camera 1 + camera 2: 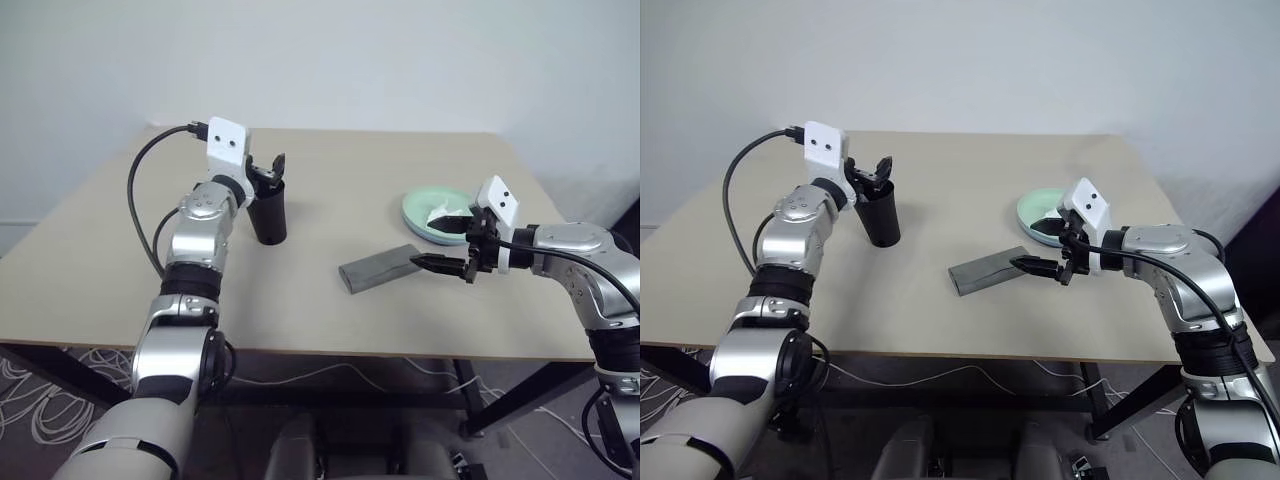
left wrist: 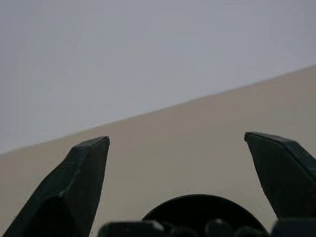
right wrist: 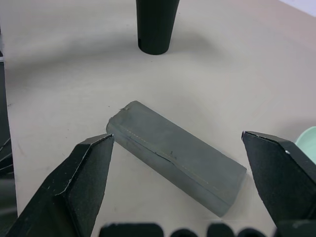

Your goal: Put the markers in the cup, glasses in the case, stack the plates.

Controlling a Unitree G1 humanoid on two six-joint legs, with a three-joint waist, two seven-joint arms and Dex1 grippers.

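Left claw (image 1: 266, 167) poised directly above black cup (image 1: 268, 216), fingers spread wide, nothing between them; cup rim sits just beneath fingertips. Right claw (image 1: 445, 247) hovers low over tan table (image 1: 330, 300), fingers parted and empty, tips just beside near end of closed grey case (image 1: 378, 268). Mint green plate (image 1: 420, 205) lies just behind right claw, white item resting in it. Cup stands well apart from case.

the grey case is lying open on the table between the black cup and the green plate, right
Not quite: the grey case is closed, lid shut along its seam, as the right wrist view shows. It does lie on the table between the black cup and the green plate.
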